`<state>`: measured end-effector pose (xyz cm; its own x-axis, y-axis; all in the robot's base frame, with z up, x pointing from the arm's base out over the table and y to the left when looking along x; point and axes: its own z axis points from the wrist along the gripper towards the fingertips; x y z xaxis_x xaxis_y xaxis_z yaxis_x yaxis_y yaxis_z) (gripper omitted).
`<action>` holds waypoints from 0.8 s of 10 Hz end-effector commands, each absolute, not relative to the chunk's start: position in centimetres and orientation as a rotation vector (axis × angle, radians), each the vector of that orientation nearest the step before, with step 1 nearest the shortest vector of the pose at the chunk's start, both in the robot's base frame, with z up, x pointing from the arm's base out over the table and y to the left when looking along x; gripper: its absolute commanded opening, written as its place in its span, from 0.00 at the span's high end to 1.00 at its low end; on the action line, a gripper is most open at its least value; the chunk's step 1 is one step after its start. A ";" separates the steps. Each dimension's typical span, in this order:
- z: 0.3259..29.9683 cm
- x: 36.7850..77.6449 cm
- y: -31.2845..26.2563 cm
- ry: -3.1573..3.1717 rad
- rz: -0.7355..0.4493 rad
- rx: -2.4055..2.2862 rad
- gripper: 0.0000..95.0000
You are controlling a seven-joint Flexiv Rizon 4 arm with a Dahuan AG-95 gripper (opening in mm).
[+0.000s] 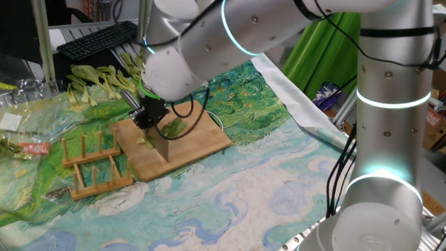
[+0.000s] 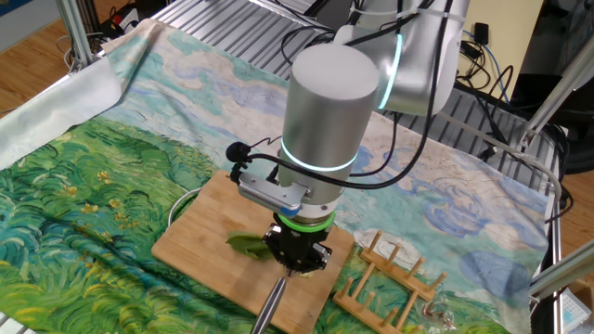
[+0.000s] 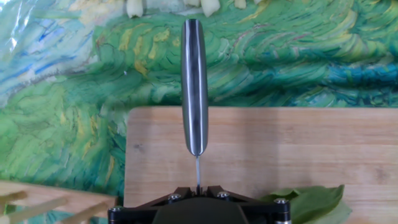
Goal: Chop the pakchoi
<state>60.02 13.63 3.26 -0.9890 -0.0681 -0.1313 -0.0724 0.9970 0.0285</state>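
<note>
My gripper (image 1: 149, 116) is shut on the blade of a knife (image 1: 159, 144) and holds it edge down on the wooden cutting board (image 1: 205, 139). In the hand view the jaws stand closed on the thin blade spine at the gripper (image 3: 198, 189), and the grey knife handle (image 3: 194, 87) points away over the board (image 3: 280, 143). The pakchoi (image 1: 175, 127) lies on the board right beside the blade, with small pale pieces by its near side. Its dark leaf shows in the hand view (image 3: 311, 202) and in the other fixed view (image 2: 246, 243), partly hidden under the gripper (image 2: 297, 252).
A wooden rack (image 1: 94, 164) stands beside the board, also seen in the other fixed view (image 2: 390, 278). A heap of larger whole pakchoi stalks (image 1: 104, 80) lies behind the board. A keyboard (image 1: 97, 38) sits at the back. A painted cloth (image 1: 279, 188) covers the table.
</note>
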 end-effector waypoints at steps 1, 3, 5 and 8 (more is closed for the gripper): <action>1.5 60.0 13.6 3.020 0.049 -0.111 1.00; 1.6 60.0 13.8 3.021 0.101 -0.065 1.00; 1.8 60.0 13.7 3.005 -0.123 -0.195 1.00; 2.2 60.6 13.2 2.997 -0.145 -0.224 1.00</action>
